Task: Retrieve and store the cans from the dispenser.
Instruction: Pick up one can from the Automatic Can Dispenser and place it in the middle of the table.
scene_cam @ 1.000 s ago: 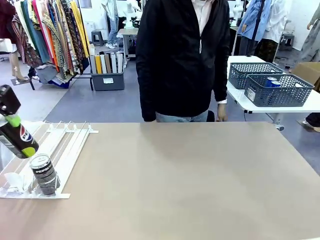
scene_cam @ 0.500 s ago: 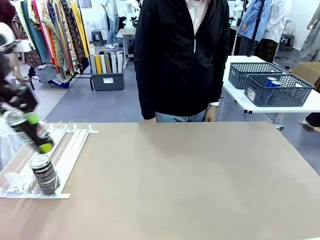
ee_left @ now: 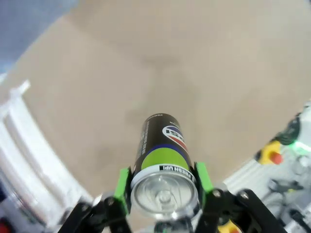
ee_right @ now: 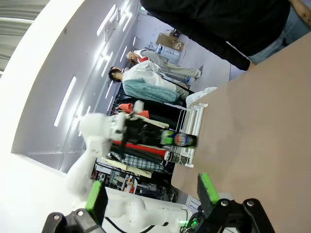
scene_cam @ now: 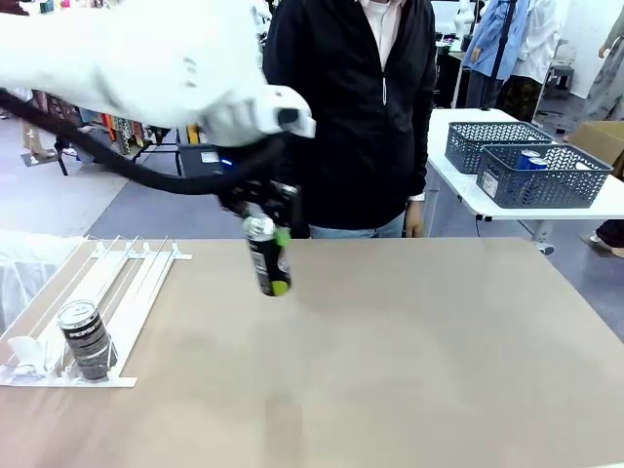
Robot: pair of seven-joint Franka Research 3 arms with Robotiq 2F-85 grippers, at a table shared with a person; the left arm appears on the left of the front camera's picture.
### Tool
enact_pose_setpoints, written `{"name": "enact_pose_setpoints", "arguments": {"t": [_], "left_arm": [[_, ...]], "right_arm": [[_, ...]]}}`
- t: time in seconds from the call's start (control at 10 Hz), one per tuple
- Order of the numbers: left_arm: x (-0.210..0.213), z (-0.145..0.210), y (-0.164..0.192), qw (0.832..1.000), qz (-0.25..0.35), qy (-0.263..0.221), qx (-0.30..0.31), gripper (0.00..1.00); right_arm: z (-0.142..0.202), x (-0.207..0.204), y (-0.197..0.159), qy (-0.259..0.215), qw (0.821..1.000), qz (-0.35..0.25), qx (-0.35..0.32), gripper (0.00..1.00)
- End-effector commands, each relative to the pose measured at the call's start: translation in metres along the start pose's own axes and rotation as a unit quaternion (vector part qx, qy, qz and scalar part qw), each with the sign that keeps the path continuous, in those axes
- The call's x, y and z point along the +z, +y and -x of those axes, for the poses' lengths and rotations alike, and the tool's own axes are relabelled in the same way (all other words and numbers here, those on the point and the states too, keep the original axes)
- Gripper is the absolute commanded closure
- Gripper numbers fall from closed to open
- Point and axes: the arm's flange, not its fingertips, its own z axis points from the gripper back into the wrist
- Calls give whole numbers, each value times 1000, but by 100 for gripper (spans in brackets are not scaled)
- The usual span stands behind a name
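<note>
My left gripper (scene_cam: 274, 261) hangs above the table's middle, near the far edge, shut on a dark can (scene_cam: 259, 252) held roughly upright. In the left wrist view the green pads (ee_left: 123, 188) clamp that can (ee_left: 163, 148) just below its silver top. The white dispenser (scene_cam: 129, 283) lies at the table's left end, and another dark can (scene_cam: 87, 339) stands at its near stops. My right gripper (ee_right: 151, 196) is open with nothing between its fingers. From there I see the held can (ee_right: 178, 140) and the dispenser (ee_right: 193, 119) far off.
A person in a black jacket (scene_cam: 351, 117) stands at the far edge, hands down at the sides. Two grey lattice baskets (scene_cam: 531, 175) sit on a white side table at the back right; one holds blue cans. Bare tabletop (scene_cam: 409, 361) spreads to the right.
My left arm has swung from above the dispenser at the far left to over the table's middle, carrying the dark can. The can in the dispenser has not moved.
</note>
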Motion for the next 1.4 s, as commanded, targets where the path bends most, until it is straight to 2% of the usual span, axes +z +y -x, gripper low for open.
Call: {"name": "enact_pose_setpoints", "arguments": {"t": [0.0, 0.1, 0.2, 0.3, 0.8, 0.9, 1.0, 1.1, 1.3], "left_arm": [[-52, -82, -9, 998, -11, 50, -30, 100], [-76, -92, -12, 997, 4, 70, -45, 100], [-97, -93, -14, 996, -20, 76, -38, 100], [-111, -95, -12, 996, -4, 86, -38, 100], [-116, -89, -14, 995, 3, 92, -42, 100], [-117, -90, -16, 995, 0, 95, -43, 68], [-116, -90, -16, 995, -3, 94, -46, 11], [-115, -89, -17, 995, -2, 93, -47, 0], [-111, -87, -17, 996, -7, 80, -47, 0]], "right_arm": [[-3, -1, 2, -7, 1000, -11, 10, 0], [-3, -1, 2, -7, 1000, -11, 10, 0], [-3, -1, 2, -7, 1000, -11, 10, 0], [-3, -1, 2, -7, 1000, -11, 10, 0], [-3, -1, 2, -7, 1000, -11, 10, 0], [-3, -1, 2, -7, 1000, -11, 10, 0], [-3, -1, 2, -7, 1000, -11, 10, 0], [-3, -1, 2, -7, 1000, -11, 10, 0], [-3, -1, 2, -7, 1000, -11, 10, 0]]}}
